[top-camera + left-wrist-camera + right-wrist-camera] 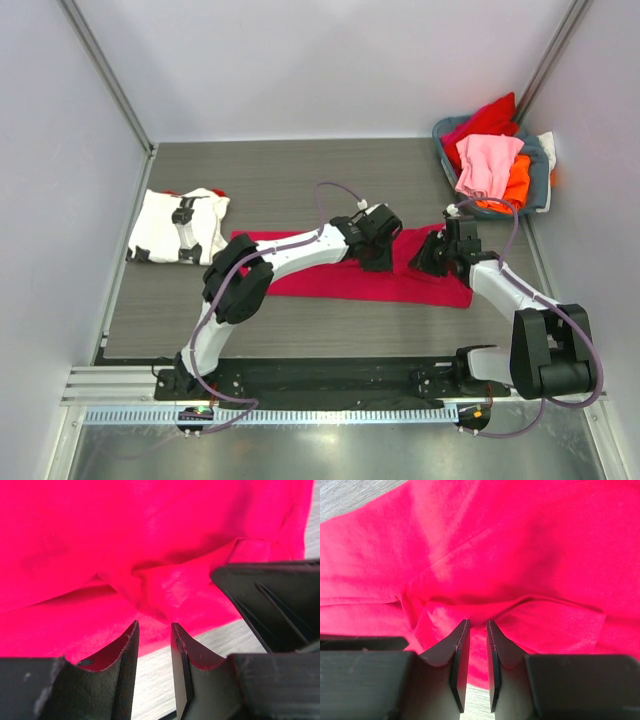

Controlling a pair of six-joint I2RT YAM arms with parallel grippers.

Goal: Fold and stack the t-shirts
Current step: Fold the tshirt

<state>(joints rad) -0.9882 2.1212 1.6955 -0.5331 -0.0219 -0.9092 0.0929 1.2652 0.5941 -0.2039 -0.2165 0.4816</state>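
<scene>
Pinching crimson tee (340, 285) edge: L hand (152, 625) still part open, R hand (477, 622) nearly closed on cloth.

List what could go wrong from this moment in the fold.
1. The left gripper and right gripper sit close together on the crimson t-shirt; they might collide.
2. Cloth is bunched at both grippers' tips, so a pinch may catch extra layers or slip, leaving a crooked fold.
</scene>
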